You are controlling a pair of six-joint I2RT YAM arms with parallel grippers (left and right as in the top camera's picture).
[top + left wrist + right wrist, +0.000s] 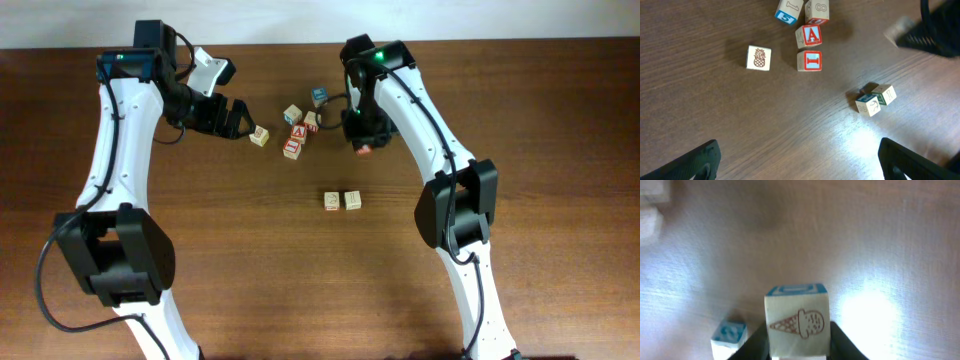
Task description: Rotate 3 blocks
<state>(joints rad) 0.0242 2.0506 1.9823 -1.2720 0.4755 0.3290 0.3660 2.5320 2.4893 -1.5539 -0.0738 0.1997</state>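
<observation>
The table [200, 240] carries a cluster of blocks [292, 113] at upper centre of the overhead frame and a slightly parted pair [342, 201] at centre, the cluster closely spaced, so that in all likelihood each cube there must be approached with care. The right arm [420, 110] stands just right of the cluster. The right jaws are partly closed, pressing both sides of the ice-cream block [797, 325], apparently to carry it. The left jaws stand fully apart and empty, left of the cluster.

Two pale blocks [331, 201] [352, 200] sit just beside each other mid-table. A third block [799, 322], with an ice-cream cone drawing and blue-edged top, stands upright between my right fingers [844, 349].
</observation>
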